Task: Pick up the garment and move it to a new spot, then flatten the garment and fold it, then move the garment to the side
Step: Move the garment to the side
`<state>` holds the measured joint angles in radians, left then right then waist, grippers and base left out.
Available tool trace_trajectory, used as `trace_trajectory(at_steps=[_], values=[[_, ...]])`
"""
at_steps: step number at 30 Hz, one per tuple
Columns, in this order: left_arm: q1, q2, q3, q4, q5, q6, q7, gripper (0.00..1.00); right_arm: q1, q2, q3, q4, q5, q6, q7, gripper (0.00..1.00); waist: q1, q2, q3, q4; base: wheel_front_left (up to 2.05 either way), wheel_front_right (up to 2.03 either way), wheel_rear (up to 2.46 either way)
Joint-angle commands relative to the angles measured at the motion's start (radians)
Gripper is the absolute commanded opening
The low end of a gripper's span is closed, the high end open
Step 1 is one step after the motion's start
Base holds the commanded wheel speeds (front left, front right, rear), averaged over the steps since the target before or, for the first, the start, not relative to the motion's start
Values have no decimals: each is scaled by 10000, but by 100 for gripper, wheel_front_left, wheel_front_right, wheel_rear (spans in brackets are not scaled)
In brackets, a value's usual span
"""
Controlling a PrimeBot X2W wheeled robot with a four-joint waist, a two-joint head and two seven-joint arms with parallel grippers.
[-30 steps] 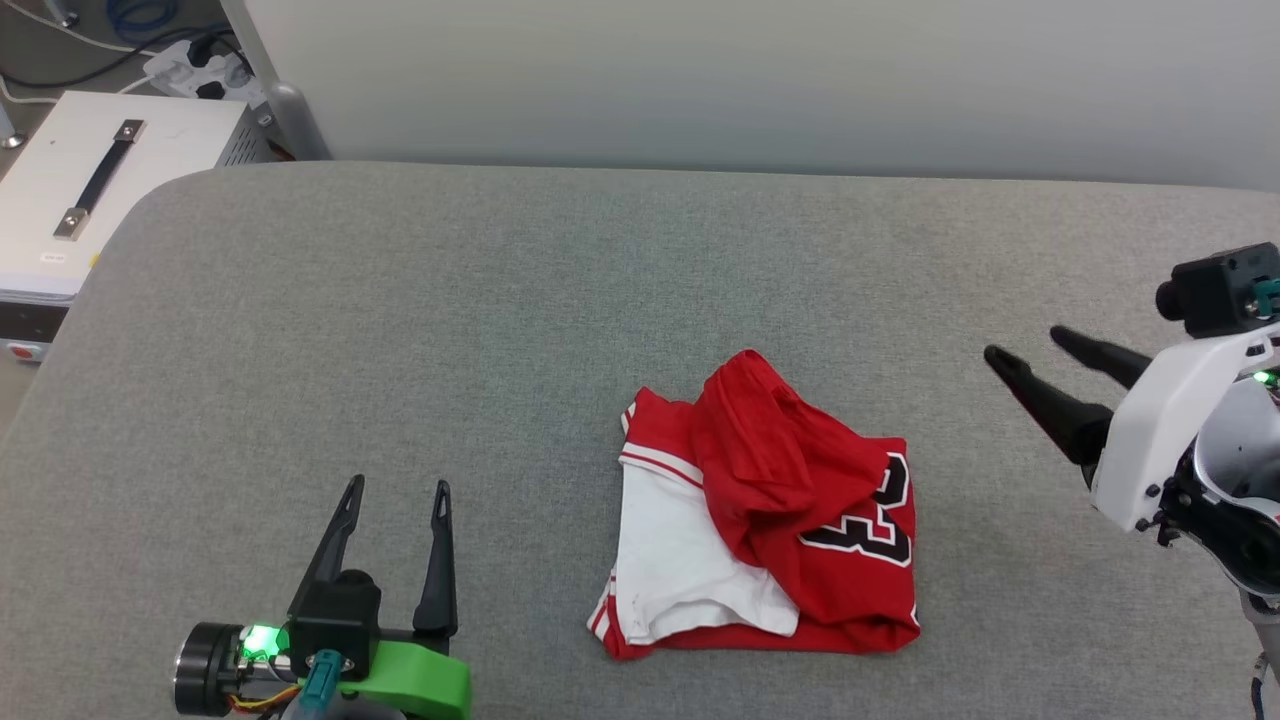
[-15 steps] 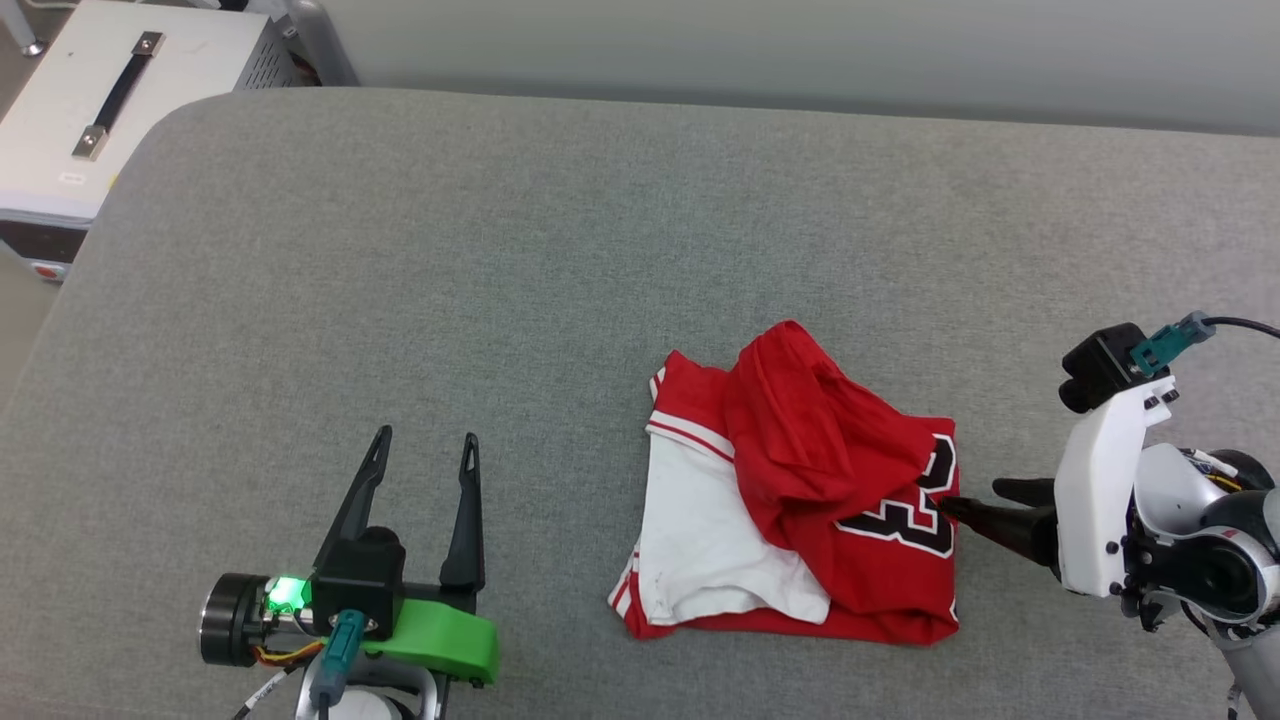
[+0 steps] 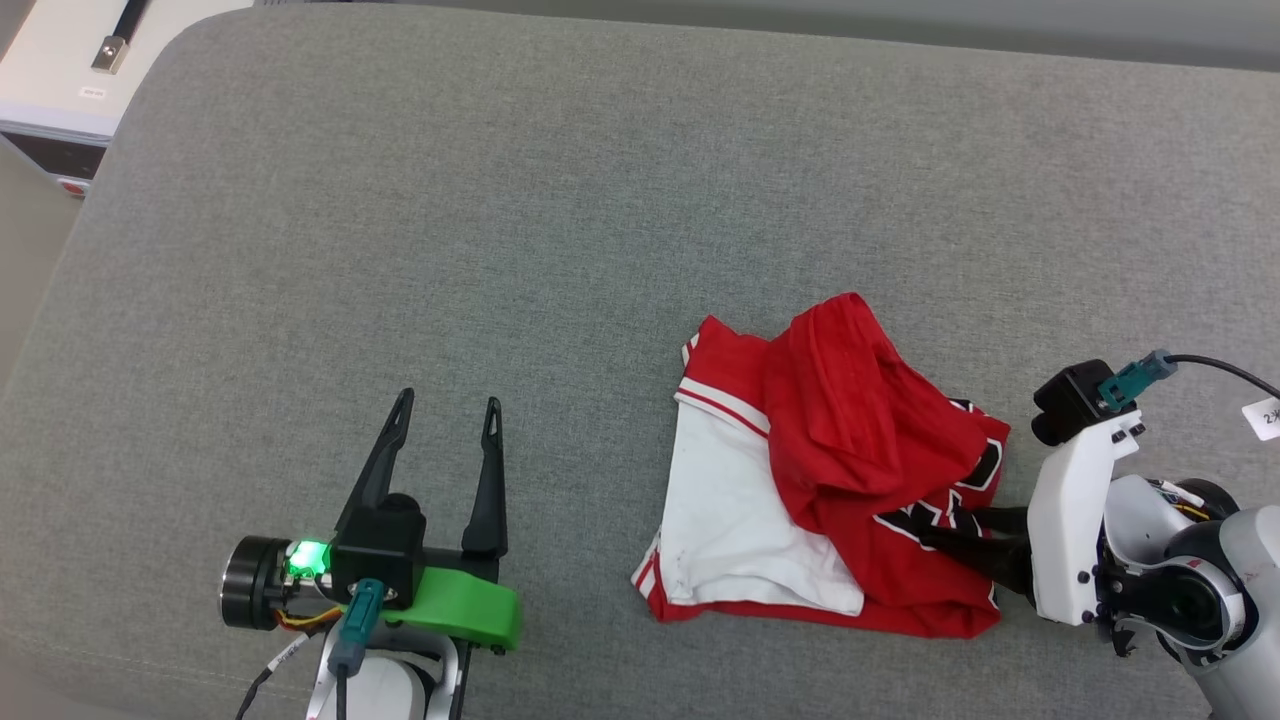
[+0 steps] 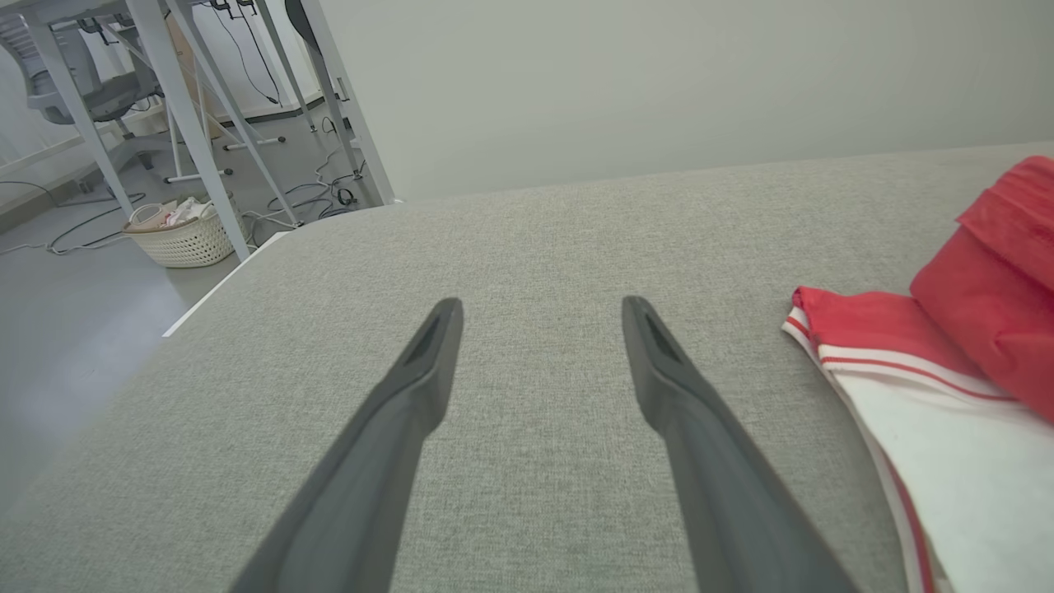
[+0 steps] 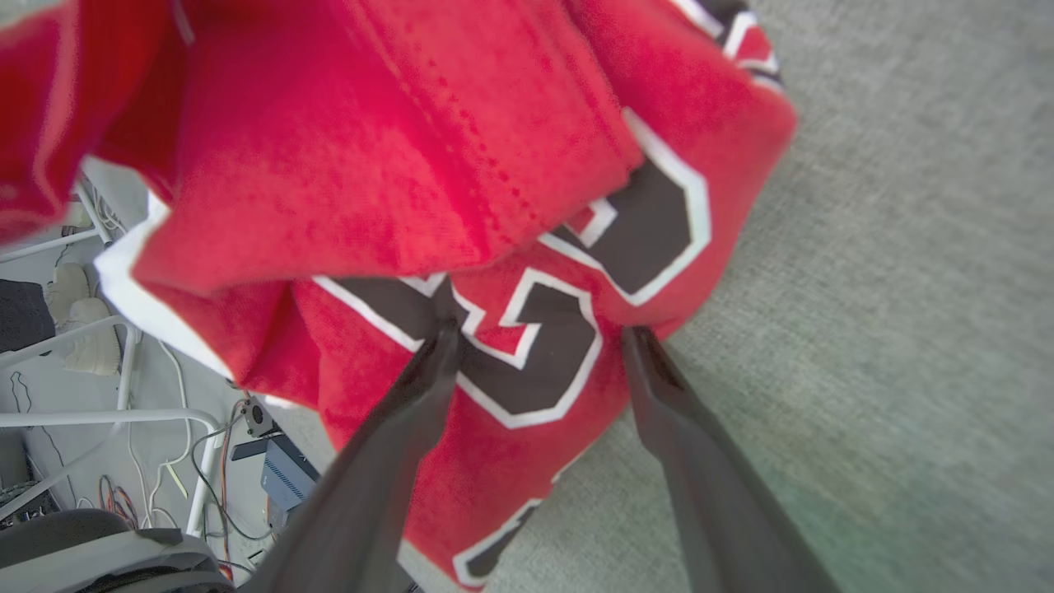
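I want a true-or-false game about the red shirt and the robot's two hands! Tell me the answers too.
1. The shirt lies bunched up on the grey padded surface. True.
2. The left gripper is holding the shirt. False: it sits apart from the shirt, jaws open with nothing between them.
3. The right gripper has its jaws open at the shirt's edge, by the number. True.
4. The number is blue. False: it is black with a white outline.
5. The shirt's white part is on the side nearer the left gripper. True.
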<state>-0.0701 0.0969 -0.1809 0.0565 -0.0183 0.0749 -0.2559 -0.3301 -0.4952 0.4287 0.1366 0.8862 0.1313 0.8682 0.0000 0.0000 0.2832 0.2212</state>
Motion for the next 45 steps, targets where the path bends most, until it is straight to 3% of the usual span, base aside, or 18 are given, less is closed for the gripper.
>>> trace_trajectory(at_steps=[1,2,3,4,16,28,36,45], values=[[-169,-45,20,29,31,68,-59,100,168,220,344,232,-47,-6,-230,100,0,0,27,32,0,0,0],[-170,-46,29,38,28,76,-59,100,148,211,436,228,-22,-6,-379,96,0,0,13,24,0,0,0],[-167,-44,37,44,26,82,-59,100,132,213,483,226,43,-6,-471,66,0,0,-4,15,0,0,0],[-162,-41,49,52,21,85,-59,100,86,202,511,207,85,-6,-627,0,0,0,-31,0,0,0,0],[198,92,202,164,-11,111,-59,100,-600,-635,920,-447,-96,-6,-2167,0,0,0,-656,-674,0,0,0],[455,247,459,135,-56,89,-59,100,-1720,-2345,1530,-1180,-1182,-6,-3024,0,0,0,-1004,-2756,0,0,0],[282,354,500,5,66,123,-59,100,-2457,-3095,1548,-1159,-1528,-6,-3325,0,0,0,-712,-3744,0,0,0],[-259,627,533,-515,237,216,-59,100,-3256,-4072,1113,-226,-1856,-6,-3705,0,0,0,563,-3944,0,0,0]])
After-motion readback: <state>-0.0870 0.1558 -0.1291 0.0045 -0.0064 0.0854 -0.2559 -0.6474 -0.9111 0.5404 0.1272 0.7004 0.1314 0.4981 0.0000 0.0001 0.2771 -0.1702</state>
